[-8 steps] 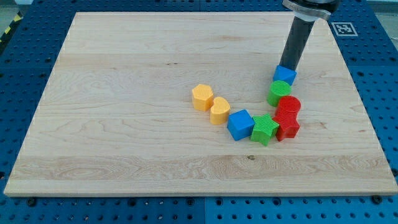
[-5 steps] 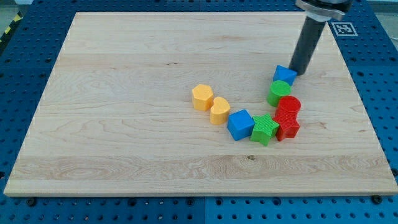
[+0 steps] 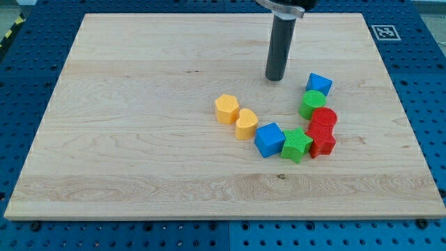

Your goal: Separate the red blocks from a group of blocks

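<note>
Two red blocks sit at the right end of a curved row: a red cylinder and a red star-like block just below it. Above the cylinder are a green cylinder and a small blue block. Left of the red star are a green star, a blue cube, and two orange blocks. My tip rests on the board left of the small blue block, above the row and touching nothing.
The wooden board lies on a blue pegboard table. A black-and-white marker tag sits off the board's top right corner.
My tip has moved from beside the small blue block, first slightly right, then well to the left of it. The blocks have not moved.
</note>
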Robot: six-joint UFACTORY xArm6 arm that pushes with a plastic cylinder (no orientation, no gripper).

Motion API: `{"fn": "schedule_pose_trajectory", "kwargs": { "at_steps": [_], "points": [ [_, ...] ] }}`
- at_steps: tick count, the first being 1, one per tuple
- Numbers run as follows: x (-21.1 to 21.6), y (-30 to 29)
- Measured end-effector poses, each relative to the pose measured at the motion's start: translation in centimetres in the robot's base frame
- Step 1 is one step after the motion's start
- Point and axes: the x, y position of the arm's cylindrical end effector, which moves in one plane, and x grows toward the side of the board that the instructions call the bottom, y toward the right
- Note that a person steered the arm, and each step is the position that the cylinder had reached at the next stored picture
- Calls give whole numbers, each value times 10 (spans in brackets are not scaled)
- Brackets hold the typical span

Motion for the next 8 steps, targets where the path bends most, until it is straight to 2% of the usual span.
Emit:
{"fn": "schedule_pose_trajectory", "kwargs": {
  "at_steps": [3,6,7,8],
  "points": [
    [71,6],
    [139,81],
    [140,54],
    [162,58]
  ]
}}
